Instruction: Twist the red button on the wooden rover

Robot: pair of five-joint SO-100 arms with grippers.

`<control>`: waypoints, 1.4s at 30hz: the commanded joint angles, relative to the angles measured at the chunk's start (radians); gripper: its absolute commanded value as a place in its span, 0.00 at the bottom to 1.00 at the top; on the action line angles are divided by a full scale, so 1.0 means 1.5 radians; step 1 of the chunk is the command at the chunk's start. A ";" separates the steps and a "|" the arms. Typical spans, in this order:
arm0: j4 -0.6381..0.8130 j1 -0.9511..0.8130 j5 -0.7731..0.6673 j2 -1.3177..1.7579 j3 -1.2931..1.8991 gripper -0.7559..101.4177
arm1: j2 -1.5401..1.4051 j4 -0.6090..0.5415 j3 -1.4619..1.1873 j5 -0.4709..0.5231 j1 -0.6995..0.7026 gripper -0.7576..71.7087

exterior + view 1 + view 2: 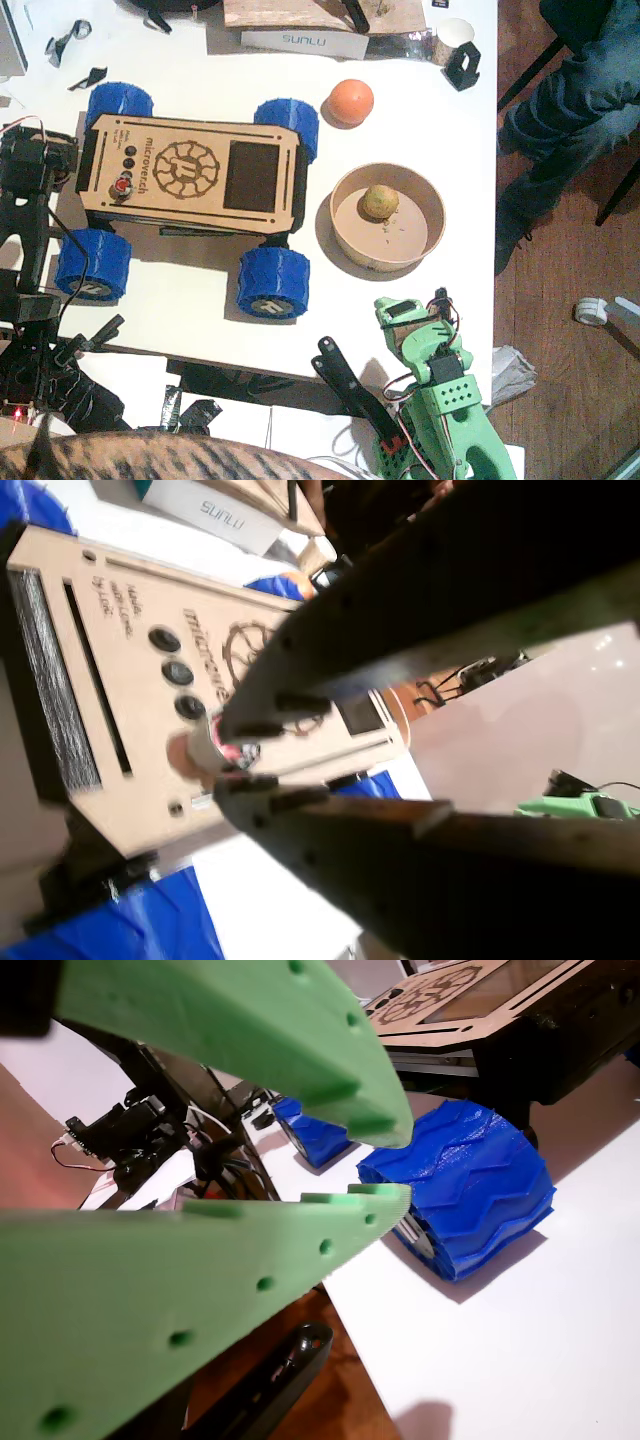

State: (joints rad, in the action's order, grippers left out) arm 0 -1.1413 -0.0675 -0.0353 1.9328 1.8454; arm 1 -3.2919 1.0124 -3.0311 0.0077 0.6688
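Red button [121,186] sits at 9 o'clock on the wooden rover [190,170]. Left gripper [232,757] fingers point toward the button, still short of it. Right gripper [385,1168] idle, fingers nearly closed. Judgement: close squarely on the rim, rotate the wrist only, avoid black buttons [177,672].

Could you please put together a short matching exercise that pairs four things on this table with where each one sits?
Things:
1. small round red button with a silvery rim
2. round orange ball
3. small yellowish-brown round fruit
4. green right tool

Places:
A. inside the round tan bowl
B. on the flat plywood rover, beside the black buttons
C. on the bare white table, beyond the bowl
D. near the rover's blue wheel, holding nothing

Pairs: 1-B, 2-C, 3-A, 4-D
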 commanded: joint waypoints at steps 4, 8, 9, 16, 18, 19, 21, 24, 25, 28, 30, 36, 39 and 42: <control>0.055 -0.005 0.005 -0.035 -0.036 0.10 | -0.003 0.003 0.005 0.003 0.004 0.01; 0.074 -0.006 0.005 -0.060 -0.037 0.12 | -0.003 0.003 0.005 0.003 0.004 0.01; 0.078 -0.006 0.005 -0.066 -0.037 0.13 | -0.003 0.003 0.005 0.003 0.004 0.01; 0.084 -0.070 0.005 -0.112 -0.037 0.16 | -0.003 0.003 0.005 0.003 0.004 0.01; 0.092 -0.089 0.005 -0.121 -0.037 0.16 | -0.003 0.003 0.005 0.003 0.004 0.01; 0.098 -0.096 0.005 -0.126 -0.037 0.16 | -0.003 0.003 0.005 0.003 0.004 0.01; 0.105 -0.108 0.005 -0.138 -0.040 0.16 | -0.003 0.003 0.005 0.003 0.004 0.01; 0.091 -0.119 0.005 -0.179 -0.074 0.16 | -0.003 0.003 0.005 0.003 0.004 0.01; 0.080 -0.120 0.005 -0.197 -0.092 0.16 | -0.003 0.003 0.005 0.003 0.004 0.01; 0.043 -0.121 0.005 -0.249 -0.156 0.16 | -0.003 0.003 0.005 0.003 0.004 0.01; 0.016 -0.121 0.005 -0.274 -0.197 0.16 | -0.003 0.003 0.005 0.003 0.004 0.01; -0.007 -0.121 0.004 -0.310 -0.233 0.16 | -0.003 0.003 0.005 0.003 0.004 0.01; -0.014 -0.121 0.004 -0.332 -0.233 0.17 | -0.003 0.003 0.005 0.003 0.004 0.01; -0.021 -0.121 0.004 -0.359 -0.234 0.18 | -0.003 0.003 0.005 0.003 0.004 0.01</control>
State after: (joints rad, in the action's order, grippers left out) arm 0 -1.1612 -0.2408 -0.0353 1.3975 1.5463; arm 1 -3.2919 1.0124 -3.0311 0.0077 0.6688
